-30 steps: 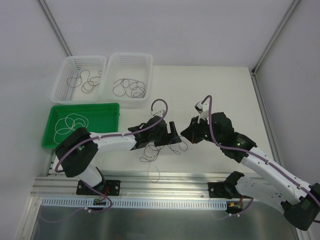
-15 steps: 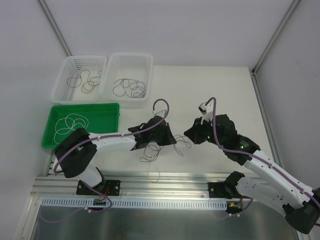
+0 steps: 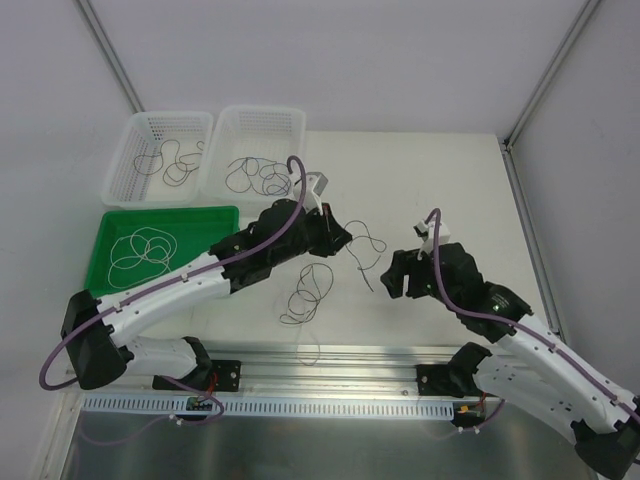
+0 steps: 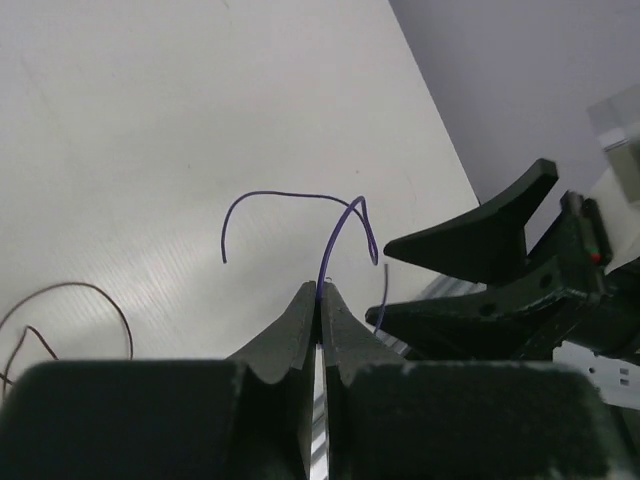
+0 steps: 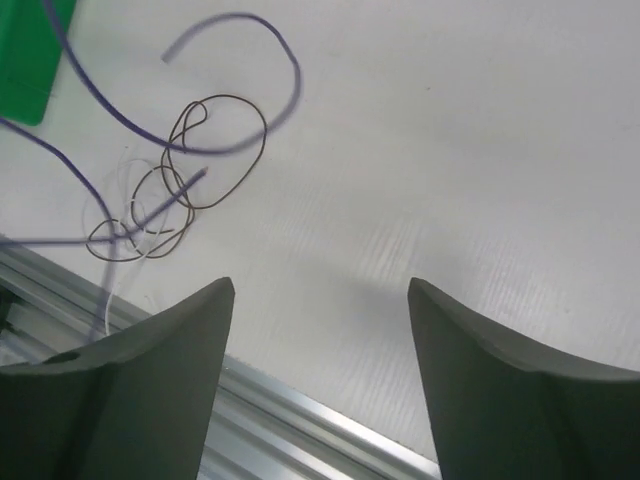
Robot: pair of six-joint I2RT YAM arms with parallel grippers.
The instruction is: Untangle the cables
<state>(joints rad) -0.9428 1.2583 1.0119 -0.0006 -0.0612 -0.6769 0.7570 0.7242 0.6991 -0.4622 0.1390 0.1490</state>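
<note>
Raised since before, my left gripper (image 4: 318,292) pinches one purple cable (image 4: 300,196). Right gripper (image 5: 320,290) gapes empty, one brown cable (image 5: 264,138) ahead of it.

Two white baskets (image 3: 170,115), green tray (image 3: 170,211), table (image 3: 440,180)

Purple cable (image 4: 290,194) curling aloft beside tangled brown and white loops (image 3: 311,286)

The purple cable (image 5: 296,75) is blurred and cut off at the right-wrist view's left edge.
</note>
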